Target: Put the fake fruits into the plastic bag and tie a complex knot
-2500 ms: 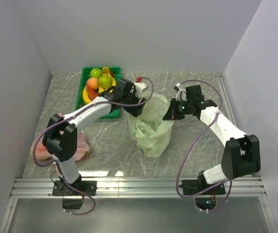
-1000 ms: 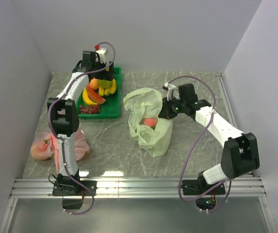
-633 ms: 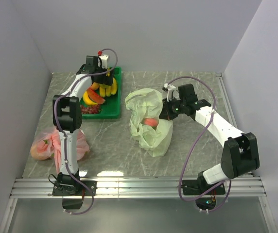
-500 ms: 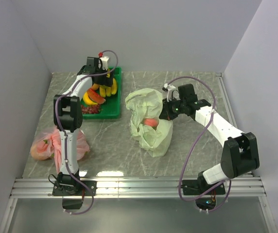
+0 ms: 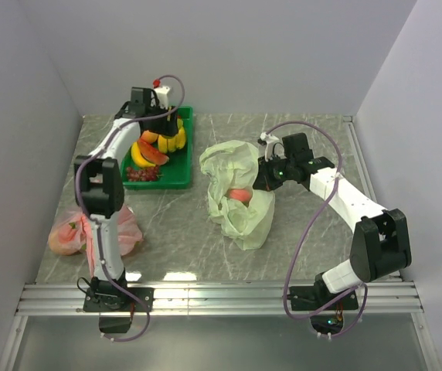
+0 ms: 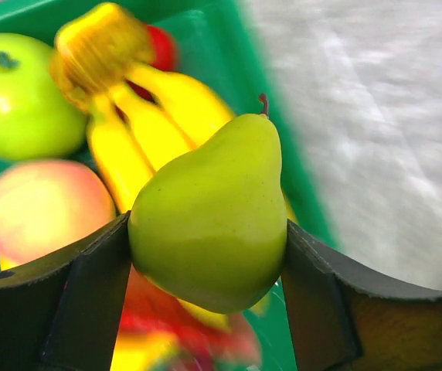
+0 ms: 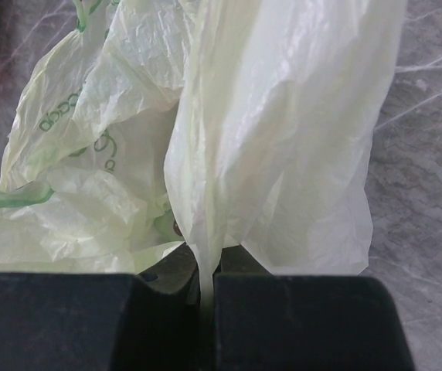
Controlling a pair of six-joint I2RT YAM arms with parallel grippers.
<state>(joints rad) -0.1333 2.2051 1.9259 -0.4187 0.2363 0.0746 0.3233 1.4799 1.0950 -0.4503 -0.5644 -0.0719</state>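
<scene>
- Tabletop (image 5: pixel 314 239): grey marbled surface.
- Pink bag (image 5: pixel 73 236): crumpled, lying by the near-left corner against the left arm's lower link.
- Green tray (image 5: pixel 163 184): at the far-left corner. It holds most of the fake fruits.
  - Yellow bananas (image 6: pixel 155 116), in a bunch.
  - Green apple (image 6: pixel 16 97), beside the bunch's stalk end.
  - Peach (image 6: pixel 39 209).
  - Watermelon slice (image 5: pixel 153 152).
  - Dark grapes (image 5: pixel 137 175), at the tray's near edge.
- Left claw (image 6: pixel 205 259): poised over the far part of the tray, its two fingers clamped on either flank of a green pear (image 6: pixel 213 193). The pear sits over the bananas, and whether it touches them cannot be told.
- Plastic bag (image 5: pixel 240 220): pale green and translucent, rumpled, at the middle of the tabletop a narrow gap from the tray, its mouth gaping upward. One orange-pink fruit (image 5: pixel 239 195) shows inside.
- Right claw (image 7: pixel 205 290): at the bag's right side, fingers pressed together on a pinched fold of the bag's rim, holding that edge raised.
</scene>
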